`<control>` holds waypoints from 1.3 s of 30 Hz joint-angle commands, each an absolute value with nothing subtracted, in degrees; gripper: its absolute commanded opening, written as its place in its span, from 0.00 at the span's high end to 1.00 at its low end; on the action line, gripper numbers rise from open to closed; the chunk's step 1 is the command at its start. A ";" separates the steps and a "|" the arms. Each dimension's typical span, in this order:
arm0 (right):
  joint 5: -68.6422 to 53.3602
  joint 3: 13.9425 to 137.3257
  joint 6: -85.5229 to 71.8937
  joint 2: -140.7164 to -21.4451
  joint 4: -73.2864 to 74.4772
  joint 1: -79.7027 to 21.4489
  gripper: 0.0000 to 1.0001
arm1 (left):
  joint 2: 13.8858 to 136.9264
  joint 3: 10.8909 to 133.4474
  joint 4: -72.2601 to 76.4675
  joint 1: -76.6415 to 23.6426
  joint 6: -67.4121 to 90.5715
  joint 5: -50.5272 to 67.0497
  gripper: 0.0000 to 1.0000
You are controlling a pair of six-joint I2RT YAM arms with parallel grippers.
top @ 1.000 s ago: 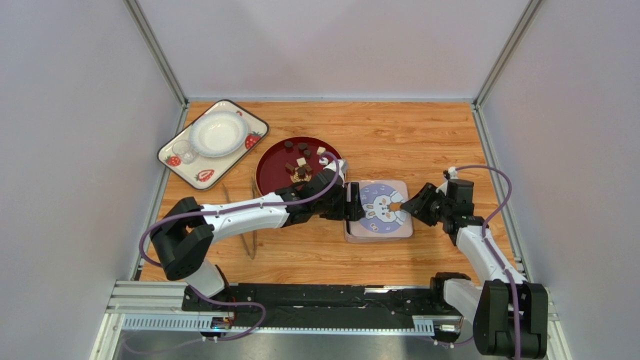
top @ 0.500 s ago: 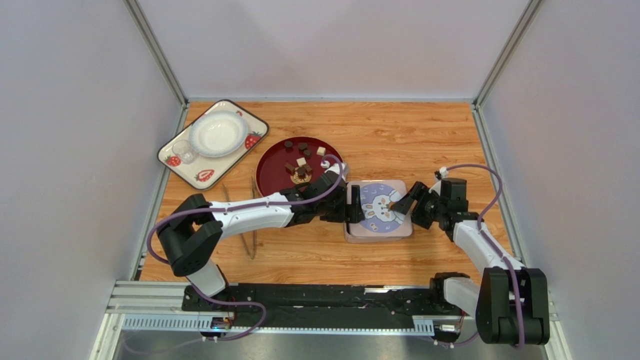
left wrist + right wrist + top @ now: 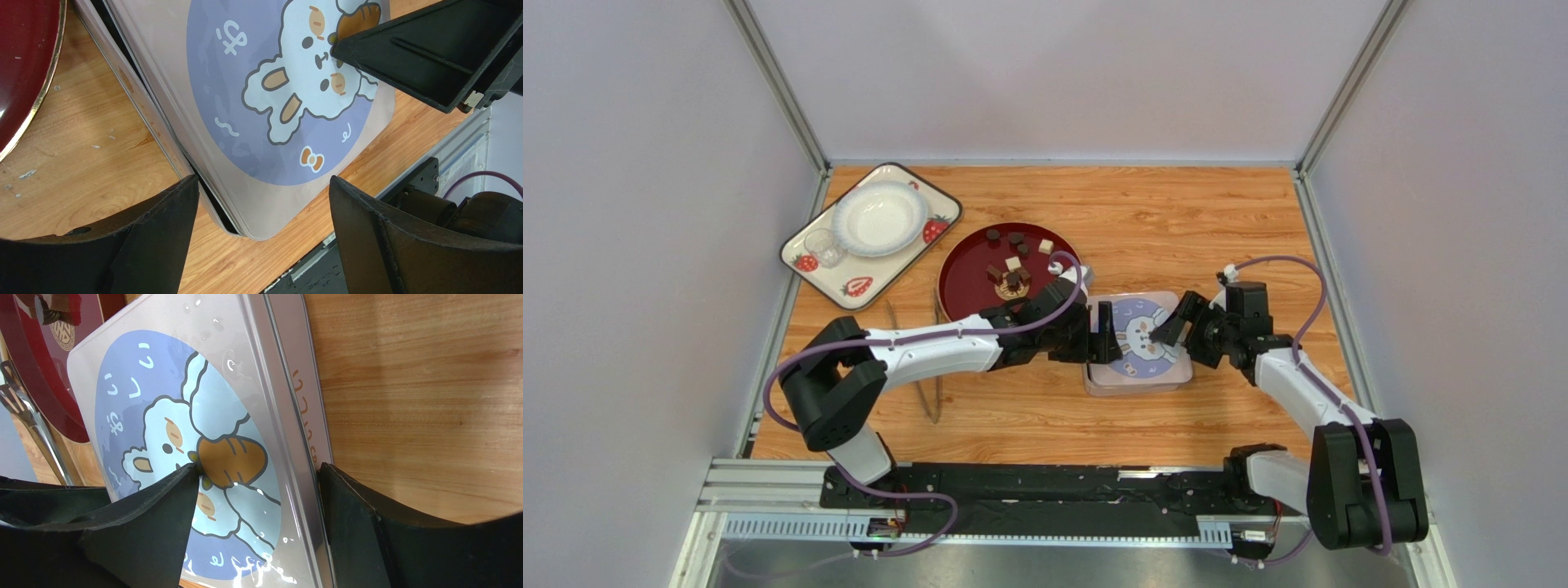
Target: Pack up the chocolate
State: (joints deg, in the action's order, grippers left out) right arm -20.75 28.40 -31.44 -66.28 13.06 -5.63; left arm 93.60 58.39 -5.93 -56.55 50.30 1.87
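Both spread wide: left gripper (image 3: 1107, 333) straddling one edge of the tin lid (image 3: 1140, 353), right gripper (image 3: 1169, 327) astride the opposite rim (one fingertip on the bunny's carrot). Lid squarish, flat, closed, lying between the two. Chocolate (image 3: 1014, 272) just behind the left gripper on the red plate (image 3: 955, 289), nearer that arm; open wood behind the right.

Likely a lab cell, grey panel walls (image 3: 1063, 74), aluminium rail (image 3: 1014, 488), wooden tabletop (image 3: 1210, 221)
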 commanded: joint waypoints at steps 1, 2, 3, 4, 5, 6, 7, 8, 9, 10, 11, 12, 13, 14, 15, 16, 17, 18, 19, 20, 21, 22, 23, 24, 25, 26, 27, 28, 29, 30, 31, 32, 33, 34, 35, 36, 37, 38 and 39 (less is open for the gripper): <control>-19.25 30.50 -31.55 -67.59 14.15 -7.38 0.26 | 91.76 56.96 -1.05 -56.95 52.99 3.26 0.15; -18.64 30.67 -31.38 -67.59 14.59 -7.38 0.25 | 90.80 56.52 -1.14 -56.95 53.17 1.77 0.14; -17.76 30.76 -31.29 -67.59 15.29 -7.38 0.25 | 90.10 55.47 -1.23 -56.95 53.87 0.80 0.14; -17.67 30.85 -31.20 -67.59 15.55 -7.38 0.25 | 88.70 54.76 -1.23 -56.95 54.31 0.10 0.14; -17.75 30.94 -31.38 -67.41 15.64 -7.38 0.24 | 87.90 53.36 -0.97 -56.95 54.66 -2.61 0.14; -18.19 31.11 -31.55 -67.33 15.56 -7.38 0.24 | 87.19 52.74 -1.05 -56.95 55.10 -3.59 0.14; -18.54 31.11 -31.81 -67.32 15.64 -7.30 0.24 | 86.23 52.39 -1.05 -56.95 55.28 -4.39 0.14; -18.63 31.37 -31.99 -67.24 15.64 -7.47 0.24 | 86.05 51.95 -1.05 -56.95 55.28 -5.18 0.14; -18.89 31.46 -32.08 -67.24 15.73 -7.47 0.24 | 85.78 51.86 -1.14 -56.95 55.37 -5.36 0.14; -18.81 31.64 -31.99 -67.24 15.99 -7.38 0.23 | 86.13 51.94 -1.32 -56.95 55.46 -5.54 0.14; -18.37 31.81 -31.91 -67.32 16.34 -7.47 0.22 | 86.31 51.94 -1.06 -56.95 55.55 -5.80 0.14; -18.02 32.25 -31.56 -67.32 17.13 -7.38 0.22 | 86.57 51.94 -0.88 -56.87 55.81 -5.97 0.14; -17.76 32.52 -31.29 -67.24 17.66 -7.47 0.22 | 86.92 52.03 -0.70 -56.78 55.98 -6.06 0.14; -17.23 32.78 -31.03 -67.15 18.19 -7.47 0.21 | 87.10 52.03 -0.36 -56.78 56.16 -6.06 0.14; -16.88 33.39 -30.50 -66.71 19.32 -7.47 0.20 | 87.01 51.94 -0.35 -56.52 56.42 -6.06 0.14; -16.61 33.66 -30.15 -66.62 19.68 -7.38 0.20 | 86.92 51.86 -0.35 -56.34 56.51 -6.06 0.14; -16.26 34.01 -30.06 -66.27 20.30 -7.38 0.20 | 86.84 51.86 1.39 -56.16 56.60 -5.89 0.14; -16.09 34.54 -29.71 -66.01 21.00 -7.38 0.19 | 86.75 51.86 1.49 -55.99 56.51 -5.80 0.14; -15.82 34.89 -29.45 -65.57 21.27 -7.47 0.18 | 86.75 51.94 1.49 -55.90 56.51 -5.80 0.14; -15.39 35.15 -29.36 -65.48 21.88 -7.38 0.18 | 86.75 51.94 1.49 -55.81 56.43 -5.80 0.14; -15.12 35.50 -29.09 -65.48 22.15 -7.47 0.17 | 86.75 51.94 1.49 -55.64 56.43 -5.71 0.14; -14.94 36.12 -29.00 -65.48 22.41 -7.47 0.17 | 86.84 51.94 1.49 -55.55 56.43 -5.36 0.14; -14.85 36.38 -29.00 -65.65 22.67 -7.38 0.17 | 86.92 51.94 1.67 -55.46 56.43 -5.36 0.14; -14.94 36.65 -28.83 -65.74 22.76 -7.38 0.17 | 87.10 51.86 1.67 -55.37 56.51 -5.27 0.14; -15.03 37.09 -28.83 -66.00 22.85 -7.47 0.16 | 87.10 51.77 1.76 -55.28 56.51 -5.10 0.14; -15.55 37.35 -28.83 -66.09 22.94 -7.47 0.17 | 87.19 51.77 1.84 -55.20 56.51 -5.01 0.14; -15.82 37.53 -28.92 -66.18 22.94 -7.47 0.16 | 87.45 51.77 1.93 -55.02 56.51 -4.84 0.14; -16.26 37.79 -29.18 -66.09 22.85 -7.47 0.17 | 87.63 51.85 2.19 -54.93 56.51 -4.66 0.14; -16.69 37.88 -29.27 -66.01 22.68 -7.47 0.17 | 87.71 51.86 2.37 -54.67 56.43 -4.40 0.14; -17.05 37.97 -29.44 -65.83 22.59 -7.47 0.17 | 88.15 51.94 2.55 -54.58 56.43 -4.13 0.14; -17.14 38.06 -29.79 -65.74 22.50 -7.73 0.17 | 88.50 52.29 2.64 -54.58 56.43 -3.87 0.14; -17.57 38.14 -29.97 -65.66 22.33 -7.82 0.17 | 88.77 52.47 2.64 -54.49 56.25 -3.69 0.14; -17.75 38.32 -29.97 -65.65 22.15 -7.91 0.17 | 89.47 52.64 2.64 -54.41 56.16 -3.17 0.14; -17.93 38.41 -29.97 -65.74 22.15 -8.17 0.17 | 89.91 53.17 2.64 -54.40 56.16 -2.82 0.14; -18.28 38.76 -30.06 -66.35 22.06 -8.26 0.17 | 90.17 53.35 2.72 -54.40 56.16 -2.55 0.14; -18.46 38.93 -30.06 -66.53 22.06 -8.44 0.17 | 90.78 53.52 2.72 -54.40 56.08 -1.94 0.14; -18.63 39.11 -30.15 -66.88 22.06 -8.79 0.17 | 91.14 53.79 2.90 -54.40 56.07 -1.76 0.14; -18.63 39.37 -30.23 -67.15 22.15 -8.96 0.17 | 91.40 53.96 2.90 -54.40 56.16 -1.58 0.14; -18.63 39.55 -30.41 -67.50 22.15 -9.31 0.17 | 92.02 54.05 2.90 -54.40 56.25 -1.23 0.14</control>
